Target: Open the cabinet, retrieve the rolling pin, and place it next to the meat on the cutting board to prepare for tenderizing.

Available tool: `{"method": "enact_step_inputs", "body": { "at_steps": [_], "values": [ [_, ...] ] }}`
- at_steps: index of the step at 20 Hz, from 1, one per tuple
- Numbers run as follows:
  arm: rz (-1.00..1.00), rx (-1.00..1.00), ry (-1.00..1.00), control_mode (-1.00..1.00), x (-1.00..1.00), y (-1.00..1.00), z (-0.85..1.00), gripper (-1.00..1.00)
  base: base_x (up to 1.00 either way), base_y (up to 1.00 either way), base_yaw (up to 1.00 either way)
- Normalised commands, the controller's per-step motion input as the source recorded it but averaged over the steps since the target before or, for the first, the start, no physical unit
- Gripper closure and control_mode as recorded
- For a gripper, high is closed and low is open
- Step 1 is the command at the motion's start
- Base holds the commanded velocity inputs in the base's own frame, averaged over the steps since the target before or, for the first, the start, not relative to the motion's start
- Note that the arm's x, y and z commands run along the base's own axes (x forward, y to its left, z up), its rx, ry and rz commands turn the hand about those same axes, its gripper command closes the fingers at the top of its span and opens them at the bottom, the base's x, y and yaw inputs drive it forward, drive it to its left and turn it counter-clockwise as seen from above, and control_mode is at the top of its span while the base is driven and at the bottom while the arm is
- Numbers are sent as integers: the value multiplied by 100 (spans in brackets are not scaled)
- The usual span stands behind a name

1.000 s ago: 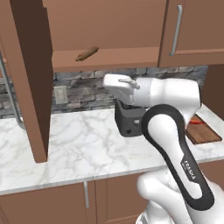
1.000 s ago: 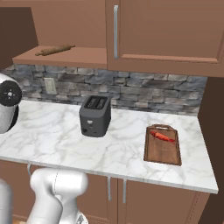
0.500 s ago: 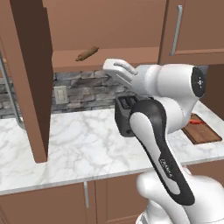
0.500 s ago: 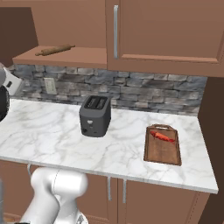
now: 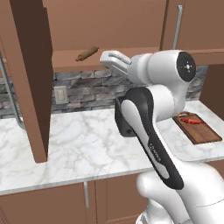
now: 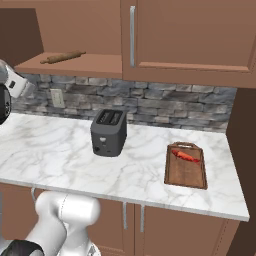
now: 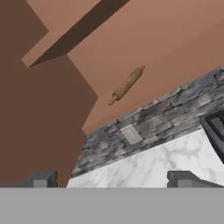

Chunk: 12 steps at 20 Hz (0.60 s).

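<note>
The cabinet's broad door [image 5: 30, 78] stands swung open at the left, baring its shelf [image 6: 85, 65]. The rolling pin [image 5: 87, 53] [image 6: 63, 57] [image 7: 127, 85] lies on that shelf, a small brown cylinder. My gripper [image 5: 105, 56] [image 7: 113, 179] is raised to shelf height just right of the pin, short of it, open with nothing between its fingertips [image 7: 41, 179]. The cutting board [image 5: 197, 128] [image 6: 186, 166] lies on the counter at the right, and the red meat [image 5: 190, 120] [image 6: 186, 156] rests on its far end.
A dark grey toaster [image 6: 108, 132] [image 7: 216, 131] stands on the marble counter [image 6: 60, 150] below the shelf. A wall outlet [image 7: 130, 134] sits in the stone backsplash. The neighbouring cabinet door, with a silver handle [image 6: 132, 35], is closed. The open door juts out over the counter's left part.
The arm has lifted the hand from in front of the backsplash up to shelf level, closer to the rolling pin. The jaws stayed open. Nothing else has moved.
</note>
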Motion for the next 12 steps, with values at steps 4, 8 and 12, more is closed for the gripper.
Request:
{"method": "enact_step_inputs", "body": {
  "at_steps": [4, 8, 12],
  "values": [
    [-3, -5, 0, -100, 49, 0, 0, -100, 0, 0, 0],
    [0, -8, 0, -100, 53, 0, 0, -100, 0, 0, 0],
    [0, -10, 0, -100, 48, 0, 1, -100, 0, 0, 0]
  ]
}}
